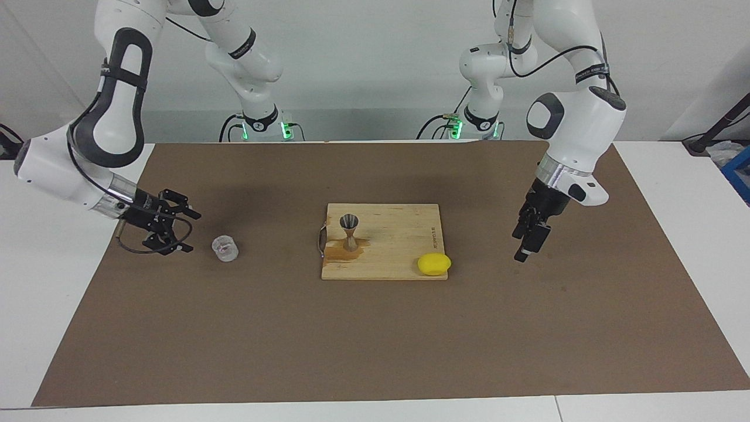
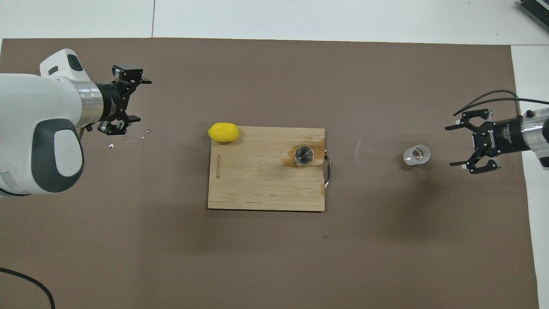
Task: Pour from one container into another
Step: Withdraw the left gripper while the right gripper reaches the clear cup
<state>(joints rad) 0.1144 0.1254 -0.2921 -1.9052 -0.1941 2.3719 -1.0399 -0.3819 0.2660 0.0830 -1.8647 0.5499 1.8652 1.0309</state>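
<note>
The clear cup (image 1: 225,248) (image 2: 416,155) stands on the brown mat toward the right arm's end of the table. My right gripper (image 1: 190,232) (image 2: 451,146) is still well above the table, short of the cup, open, its fingers pointing toward the cup. The steel jigger (image 1: 350,232) (image 2: 303,155) stands upright on the wooden board (image 1: 398,234) (image 2: 257,184), in a wet brown stain. Over the mat toward the left arm's end of the table hangs my left gripper (image 1: 523,249) (image 2: 143,99), open and holding nothing.
A yellow lemon (image 1: 434,264) (image 2: 223,132) lies at the board's corner toward the left arm's end. The board's metal handle (image 1: 320,240) faces the cup. The brown mat (image 1: 375,340) covers most of the white table.
</note>
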